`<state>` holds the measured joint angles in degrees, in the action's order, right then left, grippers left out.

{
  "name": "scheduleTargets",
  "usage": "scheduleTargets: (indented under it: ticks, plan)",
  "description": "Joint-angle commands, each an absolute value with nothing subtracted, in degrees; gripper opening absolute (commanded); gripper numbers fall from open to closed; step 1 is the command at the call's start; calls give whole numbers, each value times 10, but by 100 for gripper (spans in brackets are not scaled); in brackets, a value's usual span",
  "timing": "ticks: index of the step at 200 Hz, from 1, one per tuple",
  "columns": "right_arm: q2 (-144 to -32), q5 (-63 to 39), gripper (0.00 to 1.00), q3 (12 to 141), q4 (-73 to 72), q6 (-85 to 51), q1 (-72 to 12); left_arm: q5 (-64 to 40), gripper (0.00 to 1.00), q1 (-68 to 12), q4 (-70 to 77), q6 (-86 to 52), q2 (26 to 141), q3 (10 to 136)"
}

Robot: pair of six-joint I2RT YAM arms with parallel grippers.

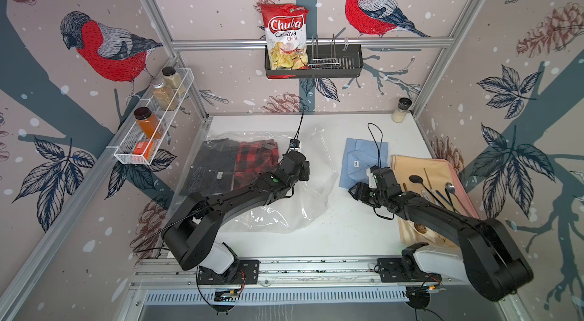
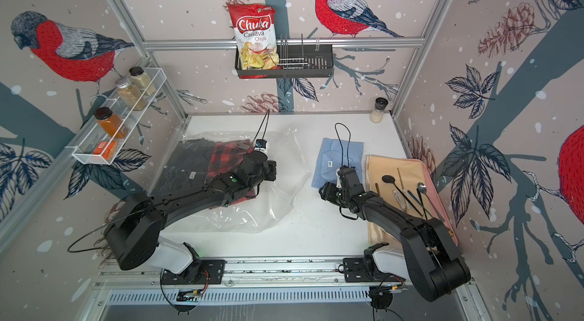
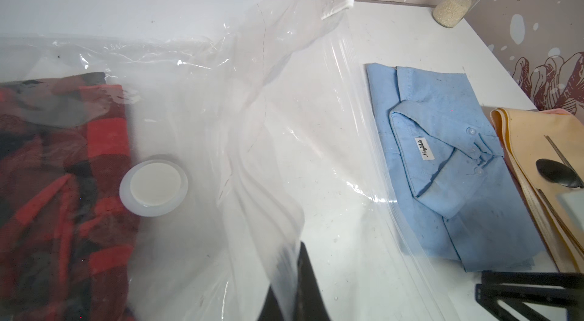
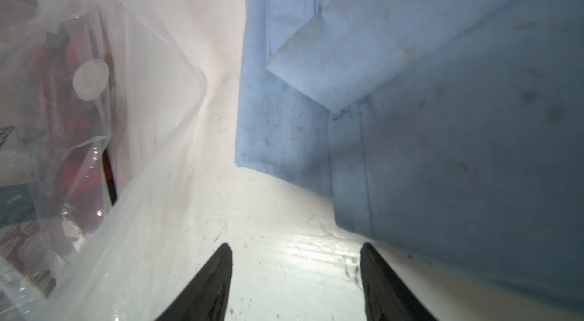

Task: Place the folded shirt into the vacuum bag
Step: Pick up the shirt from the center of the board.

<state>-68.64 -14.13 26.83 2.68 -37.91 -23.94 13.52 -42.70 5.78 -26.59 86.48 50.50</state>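
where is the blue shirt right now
In both top views the blue shirt lies folded on the table's right side, outside the vacuum bag, between it and the peach cloth.

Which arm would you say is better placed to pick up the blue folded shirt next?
Probably the right arm: its jaws stand open and empty beside the blue shirt, whereas the left arm has its jaws shut on the vacuum bag, holding its upper film up.
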Motion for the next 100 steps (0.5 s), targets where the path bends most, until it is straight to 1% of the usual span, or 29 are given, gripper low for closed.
scheduleTargets:
  ticks: [1, 27, 40, 75, 100]
  plan:
    - [-673, -165, 64, 294, 29, -382, -237, 124, 0, -429, 72, -262, 876, 513]
    - [-715, -194, 61, 339, 7, -366, -225, 124, 0, -431, 76, -261, 898, 523]
    - [-771, -206, 59, 365, 4, -354, -218, 128, 0, -431, 79, -260, 910, 528]
    - [-874, -237, 55, 395, -27, -340, -212, 131, 0, -431, 74, -255, 932, 546]
    - [-909, -202, 53, 384, -1, -337, -219, 136, 0, -431, 70, -254, 934, 548]
